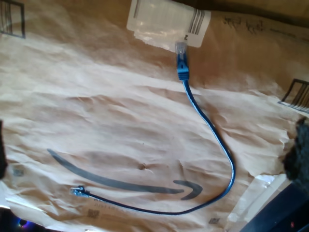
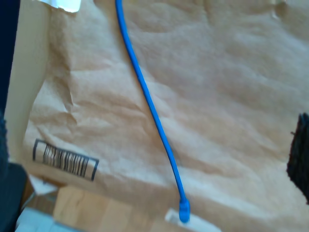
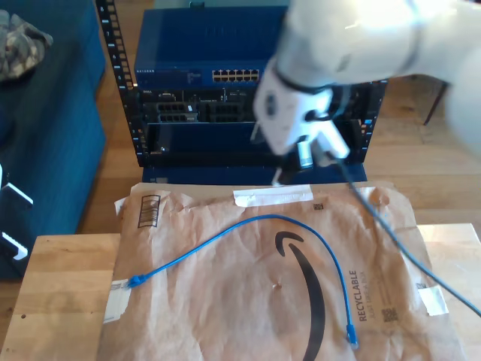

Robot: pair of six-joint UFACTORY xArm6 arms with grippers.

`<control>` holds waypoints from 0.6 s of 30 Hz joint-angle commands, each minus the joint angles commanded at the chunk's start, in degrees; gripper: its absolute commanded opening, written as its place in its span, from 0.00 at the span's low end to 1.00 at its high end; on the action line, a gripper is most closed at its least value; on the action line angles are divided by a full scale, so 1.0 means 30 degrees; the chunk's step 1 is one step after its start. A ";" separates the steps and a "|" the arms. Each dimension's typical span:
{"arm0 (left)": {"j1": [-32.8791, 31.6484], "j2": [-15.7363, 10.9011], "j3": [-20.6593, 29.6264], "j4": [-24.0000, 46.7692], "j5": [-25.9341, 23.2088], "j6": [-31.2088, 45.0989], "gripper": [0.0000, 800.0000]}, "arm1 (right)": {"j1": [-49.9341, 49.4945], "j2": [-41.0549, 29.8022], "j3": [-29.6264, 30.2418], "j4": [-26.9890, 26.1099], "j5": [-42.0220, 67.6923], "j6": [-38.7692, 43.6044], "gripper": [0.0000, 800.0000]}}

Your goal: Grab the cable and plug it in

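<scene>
Lying loose on brown paper point(image 3: 225, 301): cable point(image 3: 259, 220)

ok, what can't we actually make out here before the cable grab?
- Exterior view: the white arm is blurred and covers part of the rack.
- Both wrist views: dark claw edges are cut off by the frame.
- Exterior view: rack port labels too small to read.
- Second wrist view: blue ethernet cable is cut by the frame edge; its plug is blurred.

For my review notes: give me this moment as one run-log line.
phase: before grasp | cable: loose on brown paper mailer, both plugs free | rack: behind mailer, nothing plugged | grippers: both open
</scene>
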 joint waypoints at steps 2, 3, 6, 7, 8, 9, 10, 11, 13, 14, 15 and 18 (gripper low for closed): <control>0.0029 0.0000 -0.0029 0.0000 0.0000 0.0029 1.00 | 0.0791 0.0674 -0.0322 -0.0029 -0.0059 0.0440 1.00; 0.0029 0.0000 -0.0029 0.0000 0.0000 0.0059 1.00 | 0.1172 0.1026 -0.0440 -0.0059 -0.0176 0.0938 1.00; 0.0029 0.0000 0.0029 0.0000 0.0029 0.0059 1.00 | 0.2432 0.1700 -0.0205 -0.0059 -0.1260 0.1407 1.00; 0.0029 0.0000 0.0059 0.0000 0.0029 0.0059 1.00 | 0.2930 0.1846 -0.0059 -0.0059 -0.1524 0.1407 1.00; 0.0029 0.0000 0.0059 0.0000 0.0059 0.0059 1.00 | 0.3341 0.1963 0.0264 -0.0059 -0.1729 0.1436 1.00; 0.0029 0.0000 0.0088 0.0000 0.0059 0.0059 1.00 | 0.3634 0.1993 0.0557 -0.0029 -0.2051 0.1436 1.00; 0.0029 0.0000 0.0088 0.0000 0.0059 0.0059 1.00 | 0.3839 0.2022 0.0879 -0.0029 -0.2462 0.1436 1.00; 0.0029 0.0000 0.0088 0.0000 0.0088 0.0059 1.00 | 0.4044 0.2110 0.1319 -0.0029 -0.2872 0.1436 1.00; 0.0029 0.0000 0.0088 0.0000 0.0088 0.0059 1.00 | 0.4396 0.2315 0.1905 0.0000 -0.3429 0.1436 1.00; 0.0029 0.0000 0.0117 0.0000 0.0088 0.0059 1.00 | 0.4513 0.2520 0.2110 0.0000 -0.3634 0.1436 0.99; 0.0029 0.0000 0.0117 0.0000 0.0088 0.0059 1.00 | 0.4689 0.2667 0.2344 0.0000 -0.3839 0.1436 0.99; 0.0029 0.0000 0.0147 0.0000 0.0088 0.0029 1.00 | 0.5040 0.2755 0.2901 0.0000 -0.4630 0.1436 0.99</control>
